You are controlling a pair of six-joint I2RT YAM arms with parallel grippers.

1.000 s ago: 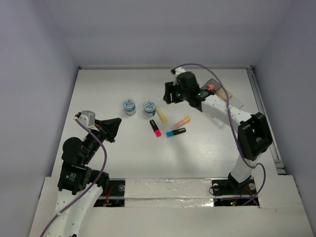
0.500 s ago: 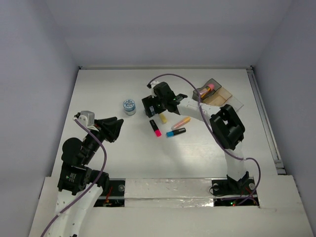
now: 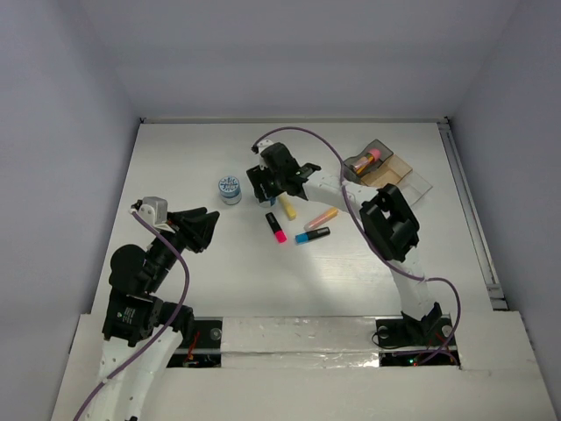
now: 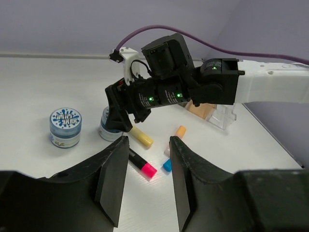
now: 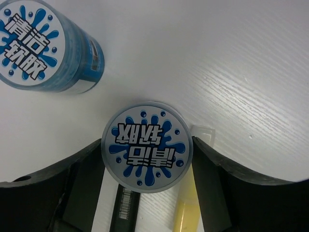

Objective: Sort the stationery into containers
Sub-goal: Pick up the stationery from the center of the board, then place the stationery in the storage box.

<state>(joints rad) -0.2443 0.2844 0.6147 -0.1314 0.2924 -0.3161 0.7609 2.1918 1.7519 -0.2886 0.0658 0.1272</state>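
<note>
White, faintly wood-grained laminate forms the table (image 3: 175, 149) on which the stationery is spread. Two short, round jars with glossy blue-and-white printed tops are stood upright side by side. The first jar (image 5: 46, 46) stands free, and the second jar (image 5: 145, 154) is just beside it.

Four stubby plastic highlighters are laid flat near the second jar. The yellow highlighter (image 3: 287, 207) lies closest to it, with the pink-black highlighter (image 3: 276, 227) beside that. The orange highlighter (image 3: 321, 216) and the blue-black highlighter (image 3: 313, 234) are further to the right.

Well apart, at the far right, a joined row of translucent rectangular trays (image 3: 414, 181) is set at an angle. The peach glue stick (image 3: 365, 159), with its pink cap, is laid in the smoky grey tray.

The right gripper (image 5: 147, 145) is lowered over the second jar. Its black fingers (image 5: 84, 186) are parted to either side and brought very close to the rim. Whether the jar is actually pinched cannot be told, and it rests on the table.

The left gripper (image 4: 148, 142) is held apart from the stationery. Its jaws are partly spread and nothing is held between them.
</note>
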